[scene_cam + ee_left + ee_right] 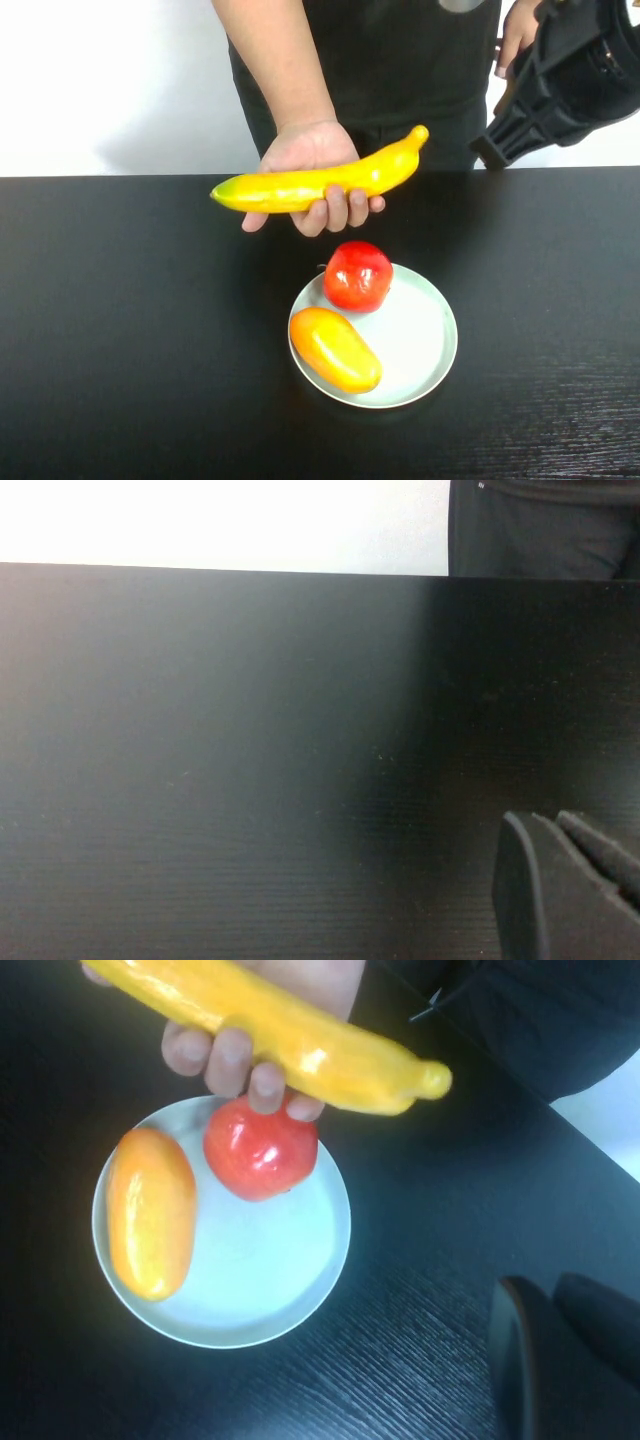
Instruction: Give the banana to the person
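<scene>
The person (pixel 400 60) stands behind the far edge of the black table and holds the yellow banana (pixel 320 183) in one hand (pixel 305 150), level above the table. The banana also shows in the right wrist view (pixel 290 1045), gripped by the person's fingers. My right gripper (pixel 487 152) is raised at the far right, apart from the banana, shut and empty; it also shows in its own wrist view (pixel 550 1290). My left gripper (pixel 548 820) is shut and empty over bare table. It is out of the high view.
A pale round plate (pixel 430 340) sits right of the table's middle, below the banana. It holds a red round fruit (pixel 357 275) and an orange-yellow oval fruit (pixel 335 348). The person's other hand (pixel 518 35) is near my right arm.
</scene>
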Controlling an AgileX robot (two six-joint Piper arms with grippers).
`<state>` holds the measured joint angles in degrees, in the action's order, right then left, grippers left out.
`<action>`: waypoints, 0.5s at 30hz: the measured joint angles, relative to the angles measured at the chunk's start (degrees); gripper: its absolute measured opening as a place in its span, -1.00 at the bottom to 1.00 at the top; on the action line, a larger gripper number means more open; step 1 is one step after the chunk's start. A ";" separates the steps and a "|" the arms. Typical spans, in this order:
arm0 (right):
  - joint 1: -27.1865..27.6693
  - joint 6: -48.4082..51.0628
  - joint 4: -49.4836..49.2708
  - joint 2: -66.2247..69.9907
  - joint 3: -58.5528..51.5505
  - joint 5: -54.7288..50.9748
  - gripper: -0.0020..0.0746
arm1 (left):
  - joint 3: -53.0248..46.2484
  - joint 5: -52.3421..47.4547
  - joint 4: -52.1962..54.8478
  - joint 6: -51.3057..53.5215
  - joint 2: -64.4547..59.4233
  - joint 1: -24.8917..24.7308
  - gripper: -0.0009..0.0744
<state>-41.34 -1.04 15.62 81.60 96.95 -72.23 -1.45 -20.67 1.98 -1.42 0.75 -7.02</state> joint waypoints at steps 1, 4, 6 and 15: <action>0.00 -0.14 0.00 -0.15 0.00 0.00 -0.97 | 0.00 0.00 0.00 0.00 0.00 0.00 -0.99; 0.00 -0.55 0.00 -0.30 0.00 0.00 -0.97 | 0.00 0.00 0.00 0.00 0.00 0.00 -0.99; 0.00 -0.64 -0.35 -0.30 0.00 0.00 -0.97 | 0.00 0.00 0.00 0.00 0.00 0.00 -0.99; 5.24 -0.07 -3.84 -9.76 -15.68 11.25 -0.97 | 0.00 0.00 0.00 0.00 0.00 0.00 -0.99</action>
<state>-36.09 -1.12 11.78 71.84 81.26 -60.99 -1.45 -20.67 1.98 -1.42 0.75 -7.02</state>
